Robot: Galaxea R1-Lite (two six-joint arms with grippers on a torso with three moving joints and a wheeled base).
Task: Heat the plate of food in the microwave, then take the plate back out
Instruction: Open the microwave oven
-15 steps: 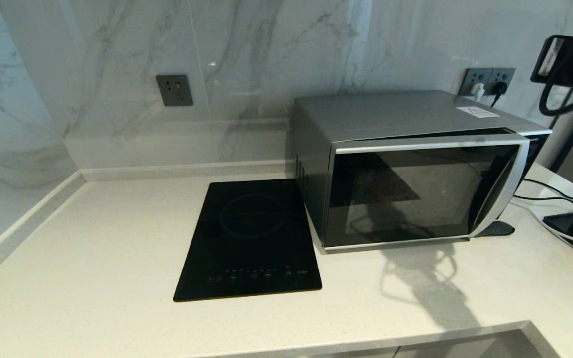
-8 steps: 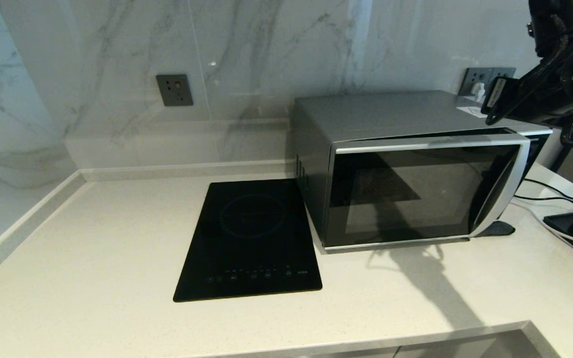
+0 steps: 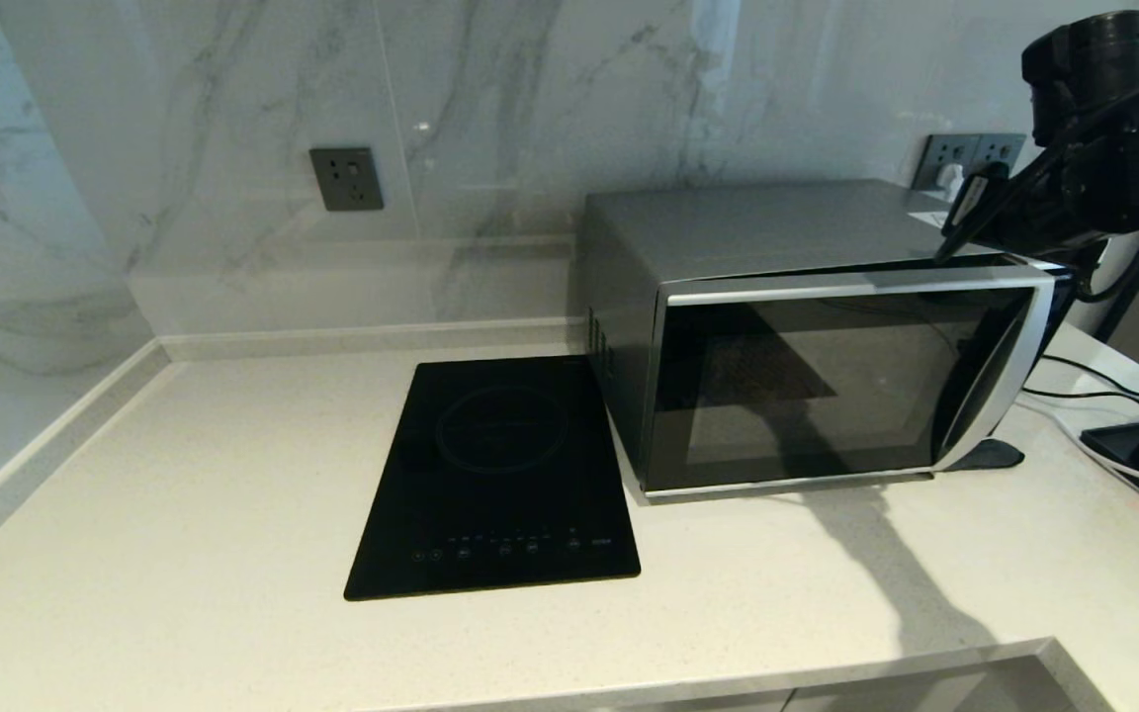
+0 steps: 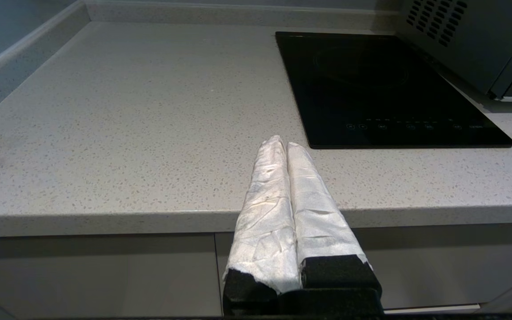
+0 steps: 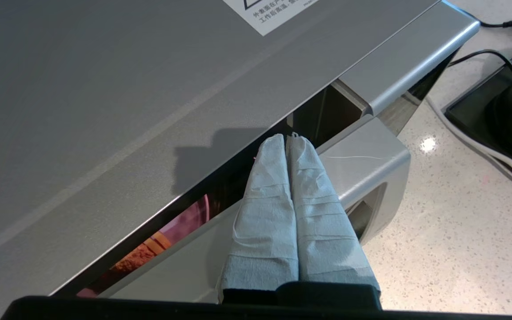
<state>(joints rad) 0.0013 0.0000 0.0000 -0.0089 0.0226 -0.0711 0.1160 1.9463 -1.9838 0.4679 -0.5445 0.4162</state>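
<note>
Pressed together and empty, both grippers' jaws are seen. Head view: the right gripper [image 3: 955,232] is held above the microwave [image 3: 827,336], whose long axis runs left-right, door facing the robot, slightly ajar. Left wrist view: the left gripper [image 4: 282,144] is parked at the counter [image 4: 127,133] edge. Right wrist view: the plate of food [image 5: 185,222] is glimpsed inside through the door gap; it is judged rigid, light, breakable, best gripped by the rim.

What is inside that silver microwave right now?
Through the gap of the microwave's slightly open door, the right wrist view shows part of the plate of food: a purple rim and orange-brown pieces. The door hides the rest, and the head view shows only dark glass.
</note>
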